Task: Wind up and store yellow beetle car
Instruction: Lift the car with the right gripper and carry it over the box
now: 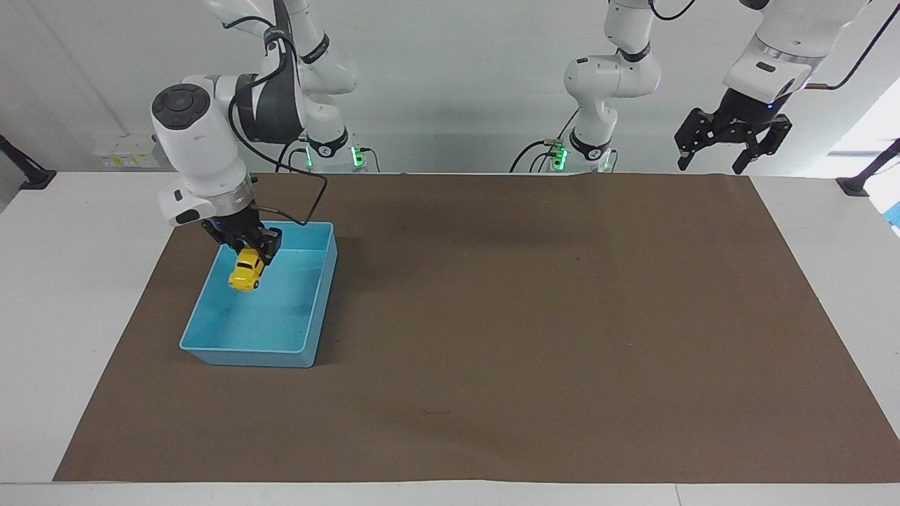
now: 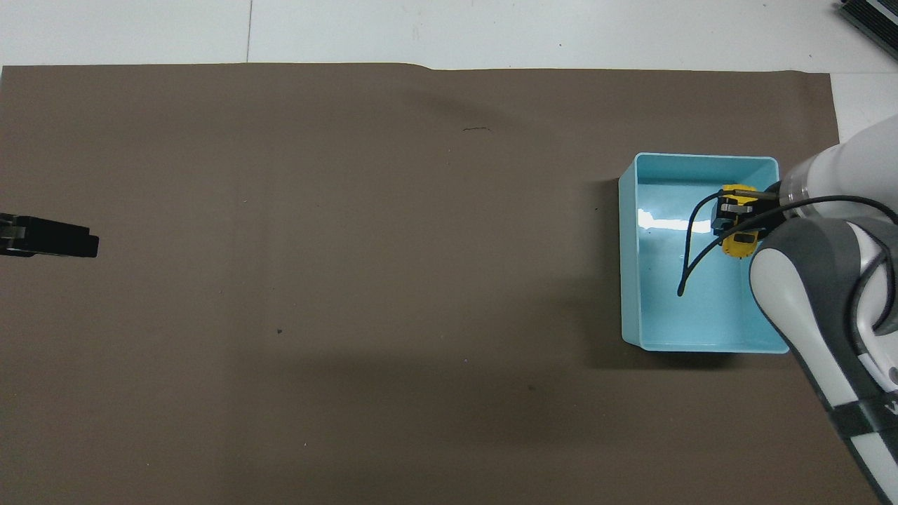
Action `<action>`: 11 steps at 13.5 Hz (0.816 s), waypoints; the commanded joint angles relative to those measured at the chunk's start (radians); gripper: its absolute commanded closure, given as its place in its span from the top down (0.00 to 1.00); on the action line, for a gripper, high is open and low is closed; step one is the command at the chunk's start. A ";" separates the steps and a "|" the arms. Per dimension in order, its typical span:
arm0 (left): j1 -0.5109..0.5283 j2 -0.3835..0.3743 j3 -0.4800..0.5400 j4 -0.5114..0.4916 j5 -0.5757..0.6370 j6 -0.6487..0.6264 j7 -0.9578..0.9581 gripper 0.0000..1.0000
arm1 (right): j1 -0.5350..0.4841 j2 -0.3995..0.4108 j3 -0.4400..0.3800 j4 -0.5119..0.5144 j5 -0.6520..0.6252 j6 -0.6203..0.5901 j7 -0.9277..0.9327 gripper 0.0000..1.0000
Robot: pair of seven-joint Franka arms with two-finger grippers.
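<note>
Hanging yellow beetle car [image 1: 246, 270] between right jaws

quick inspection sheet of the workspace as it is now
surface: white table covered by a brown mat
job's things: yellow beetle car held roughly level in the air over the blue bin, which sits toward the right arm's end
clutter: nothing seen
grippers: right gripper shut on the car over the bin; left gripper open, raised over the left arm's end, waiting
cables: black cable loops from the right wrist over the bin
surroundings: white wall, socket box on it
</note>
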 commanded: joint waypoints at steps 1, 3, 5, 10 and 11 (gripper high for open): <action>0.018 -0.014 -0.009 -0.006 -0.011 -0.011 -0.005 1.00 | -0.038 -0.087 0.004 -0.189 0.073 0.141 -0.131 0.00; 0.017 -0.014 -0.009 -0.006 -0.011 -0.011 -0.005 1.00 | -0.061 -0.113 0.004 -0.283 0.109 0.249 -0.262 0.00; 0.018 -0.014 -0.009 -0.006 -0.011 -0.011 -0.005 1.00 | -0.063 -0.115 0.004 -0.336 0.123 0.316 -0.293 0.00; 0.018 -0.014 -0.009 -0.006 -0.011 -0.011 -0.005 1.00 | -0.064 -0.098 0.004 -0.472 0.132 0.505 -0.297 0.00; 0.018 -0.014 -0.009 -0.006 -0.011 -0.011 -0.005 1.00 | -0.066 -0.096 0.004 -0.484 0.132 0.514 -0.300 0.00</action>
